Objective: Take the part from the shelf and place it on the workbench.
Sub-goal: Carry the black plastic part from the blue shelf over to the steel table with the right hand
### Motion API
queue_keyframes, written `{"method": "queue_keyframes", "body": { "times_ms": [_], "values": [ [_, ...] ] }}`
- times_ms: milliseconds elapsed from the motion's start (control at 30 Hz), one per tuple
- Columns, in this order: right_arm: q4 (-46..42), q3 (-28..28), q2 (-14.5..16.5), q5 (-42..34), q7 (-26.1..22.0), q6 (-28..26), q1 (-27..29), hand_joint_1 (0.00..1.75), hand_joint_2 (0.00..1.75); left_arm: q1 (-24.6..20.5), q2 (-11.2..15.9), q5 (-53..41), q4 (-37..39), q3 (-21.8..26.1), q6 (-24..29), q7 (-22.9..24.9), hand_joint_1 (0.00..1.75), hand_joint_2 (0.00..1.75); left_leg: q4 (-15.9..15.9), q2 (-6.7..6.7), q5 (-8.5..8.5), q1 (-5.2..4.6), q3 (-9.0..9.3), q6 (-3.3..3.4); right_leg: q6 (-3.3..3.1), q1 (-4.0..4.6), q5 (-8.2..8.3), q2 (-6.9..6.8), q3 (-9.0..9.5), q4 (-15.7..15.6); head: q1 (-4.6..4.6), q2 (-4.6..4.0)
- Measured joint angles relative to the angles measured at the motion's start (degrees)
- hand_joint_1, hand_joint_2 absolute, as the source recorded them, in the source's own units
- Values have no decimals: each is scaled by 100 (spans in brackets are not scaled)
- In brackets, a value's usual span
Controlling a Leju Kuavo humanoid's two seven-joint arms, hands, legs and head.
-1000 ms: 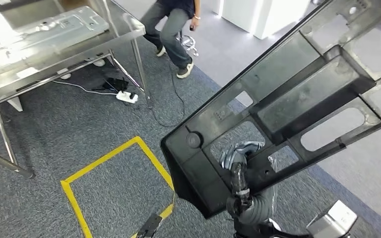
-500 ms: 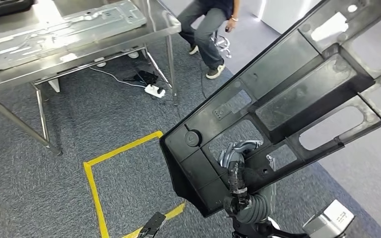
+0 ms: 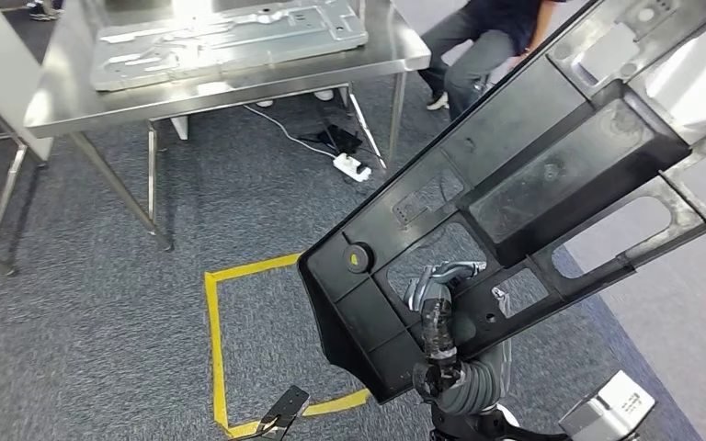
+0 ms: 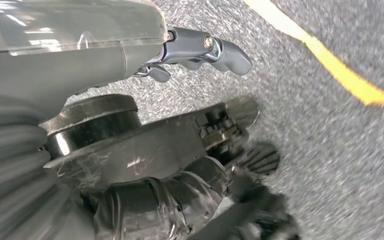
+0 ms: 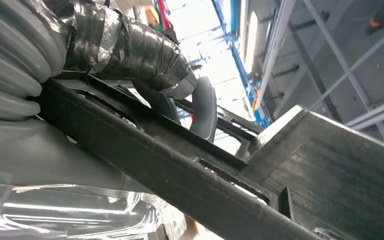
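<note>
We carry the part (image 3: 533, 175), a long black moulded frame with openings and ribs, tilted across the right of the head view, its lower end near our body and well above the carpet. Our right hand (image 3: 437, 308) grasps it through one of the openings, grey fingers (image 5: 130, 47) wrapped over a rib in the right wrist view. Our left hand (image 4: 200, 50) hangs over the carpet with nothing in it, fingers loosely curled rather than spread. The steel table (image 3: 74, 96) with its grey metal sheet (image 3: 230, 37) has swung from the upper left toward the top centre over the last second, and the yellow floor tape (image 3: 216, 340) has slid rightward, so we judge that we are turning toward the table; placing is not yet done. A person (image 3: 478, 41) sits just beyond the table's corner.
</note>
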Motion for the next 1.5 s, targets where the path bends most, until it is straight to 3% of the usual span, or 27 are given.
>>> {"method": "queue_keyframes", "body": {
  "times_ms": [33,67,100,133,200,233,267,333,400,467,533,600,633,700,767,800,867,967,1000,1067,1133,1200,1300,1367,1400,1467,1500],
  "values": [
    [3,0,0,-2,2,-2,-1,175,175,-14,-4,10,-1,-1,1,-2,0,175,8,-66,-3,8,-31,-37,-14,0,-16,91,31,-78,2,0],
    [4,0,1,-3,3,-4,-3,175,175,-27,-5,17,-1,-1,3,1,0,175,5,-141,7,14,-57,-78,-38,10,-19,74,43,-103,1,0],
    [4,0,4,-2,5,-5,-6,175,175,-31,-6,18,-1,-1,7,12,0,175,-15,-202,18,29,-75,-114,-74,11,-12,-1,62,-109,1,1],
    [4,0,9,1,7,-5,-12,175,175,-29,-11,11,-2,-1,13,28,0,175,6,-146,10,25,-91,-144,-112,9,-7,-78,90,-133,0,1],
    [4,0,28,13,9,-4,-15,175,175,-41,-21,-34,-2,-2,23,70,0,175,319,229,-155,4,-250,-192,-187,-6,-5,-253,155,-185,-47,1],
    [4,0,34,18,11,-4,-15,175,175,-55,-27,-66,-2,-3,25,86,0,175,638,470,-313,-2,-410,-215,-214,10,-16,-348,182,-195,-71,0],
    [4,0,39,22,15,-4,-11,175,175,-73,-30,-95,-2,-4,25,98,0,175,1010,615,-481,6,-612,-235,-236,25,-30,-448,197,-198,-93,0],
    [7,0,41,23,26,-5,-7,175,175,-85,-39,-121,-2,-7,25,114,0,175,1509,703,-617,22,-893,-255,-249,45,-62,-640,220,-196,-96,0],
    [10,0,45,23,32,-6,-8,175,175,-78,-44,-124,-2,-11,25,124,0,175,1203,748,-361,23,-745,-234,-244,58,-99,-809,258,-196,-96,0],
    [11,0,48,23,33,-6,-9,175,175,-85,-44,-125,-2,-13,25,126,0,175,424,993,-33,-28,-317,-156,-220,85,-147,-946,315,-197,-92,0],
    [11,0,48,22,35,-6,-11,175,175,-106,-47,-132,-3,-13,33,131,0,175,1,1178,63,-95,-88,-78,-174,113,-184,-1055,357,-207,-90,0],
    [10,0,49,12,40,-6,-13,175,175,-119,-50,-146,-4,-13,87,173,0,175,-52,1079,53,-115,-78,-36,-116,131,-207,-1168,399,-244,-90,0],
    [10,0,49,-2,45,-6,-15,175,175,-118,-58,-153,-5,-13,130,208,0,175,-86,1009,62,-95,-55,-13,-81,123,-232,-1162,424,-253,-89,1],
    [9,-1,48,-38,58,-7,-16,175,175,-129,-83,-164,-7,-14,202,273,0,175,-172,865,90,-52,17,42,-34,105,-398,-929,368,-34,-68,2],
    [15,-2,46,-65,73,-11,-10,175,175,-159,-113,-163,-8,-15,219,292,0,175,-201,718,94,-34,52,90,-26,86,-708,-602,30,642,-31,1],
    [23,-4,46,-71,80,-13,-5,175,175,-170,-123,-157,-9,-15,213,276,0,175,-197,637,89,-37,53,104,-22,85,-831,-528,-187,1012,-21,1],
    [37,-15,46,-87,89,-13,6,175,175,-163,-131,-134,-9,-15,207,221,0,175,-174,457,68,-36,57,105,-9,81,-783,-474,-419,1279,-12,1],
    [44,-71,45,-485,-80,47,13,175,175,-160,-158,-81,-10,-14,279,129,0,175,-68,253,-11,-24,51,57,13,51,-176,-396,-114,356,5,0],
    [45,-98,45,-827,-240,109,8,175,175,-167,-173,-62,-11,-13,311,107,0,175,-24,211,-44,-28,32,31,5,43,-72,-350,-15,81,19,0],
    [45,-162,42,-1617,-611,228,-7,175,175,-176,-193,-37,-11,-13,352,89,0,175,12,160,-75,-39,-7,-26,-36,51,-91,-284,43,-81,40,1],
    [37,-220,40,-2153,-872,250,-18,175,175,-174,-209,-31,-11,-13,359,110,0,175,7,177,-87,-33,-19,-74,-106,49,-77,-292,74,-116,45,1],
    [30,-253,40,-2365,-980,222,-13,175,175,-175,-224,-35,-11,-13,349,143,0,175,208,371,-185,-37,-100,-128,-176,37,-80,-320,145,-156,14,1],
    [22,-296,39,-2435,-1030,149,6,175,175,-193,-234,-43,-13,-13,316,152,0,175,1194,661,-532,-22,-637,-188,-233,50,-151,-392,262,-175,-30,0],
    [20,-314,39,-2446,-1036,116,15,175,175,-192,-239,-49,-12,-13,301,152,0,175,1576,700,-523,-12,-924,-187,-236,65,-224,-434,346,-175,-31,0],
    [20,-324,39,-2450,-1035,110,20,175,175,-191,-241,-54,-12,-13,300,152,0,175,1463,705,-366,-11,-912,-172,-235,71,-265,-449,399,-175,-30,0],
    [20,-344,39,-2456,-1034,93,30,175,175,-199,-243,-66,-12,-13,304,152,0,175,788,727,56,-27,-627,-111,-222,77,-355,-470,504,-186,-25,0],
    [19,-349,39,-2452,-1035,77,32,175,175,-212,-247,-73,-13,-13,308,152,0,175,448,747,175,-56,-457,-75,-201,83,-395,-476,538,-197,-23,0]
  ]
}}
